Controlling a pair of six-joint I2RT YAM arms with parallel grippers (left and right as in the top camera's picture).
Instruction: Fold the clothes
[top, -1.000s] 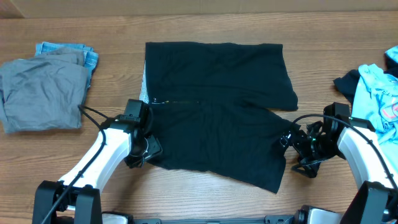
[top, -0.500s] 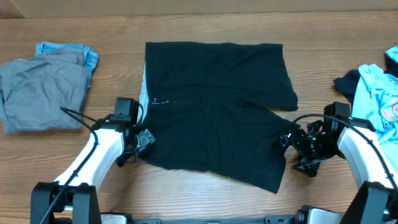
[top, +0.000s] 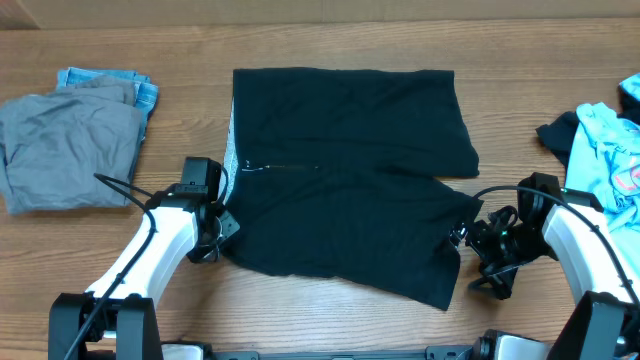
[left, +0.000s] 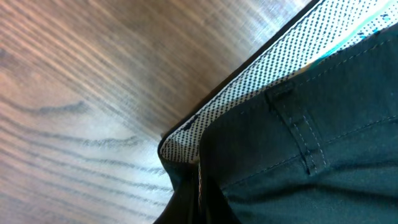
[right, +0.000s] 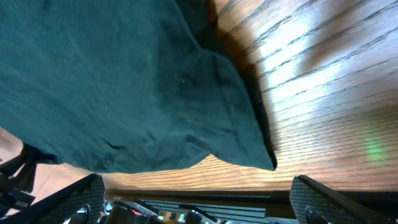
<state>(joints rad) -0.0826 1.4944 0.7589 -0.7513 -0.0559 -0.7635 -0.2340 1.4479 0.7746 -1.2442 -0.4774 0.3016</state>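
In the overhead view, the black shorts are seen spread flat in the middle of the wooden table, with the two wide legs pointing right and the pale inner waistband along the left edge. The garment has been laid open, presumably so that one leg can be brought over the other. A grey folded garment is set aside at far left and a light blue printed shirt at far right, both well apart from the work. The left gripper is placed at the near waist corner, touching or just beside the cloth, and the right gripper at the hem of the near leg; the two ends of one edge are thus covered, which suggests that a joint lift is intended. In the left wrist view, only the dotted waistband lining, a belt loop and bare wood are shown; the fingers are not made out, so it cannot be told whether that gripper is spread or closed. In the right wrist view, the two fingers are seen set wide apart at the lower corners, nothing is held between them, and the hem corner is lying on the wood just ahead, not yet gripped.
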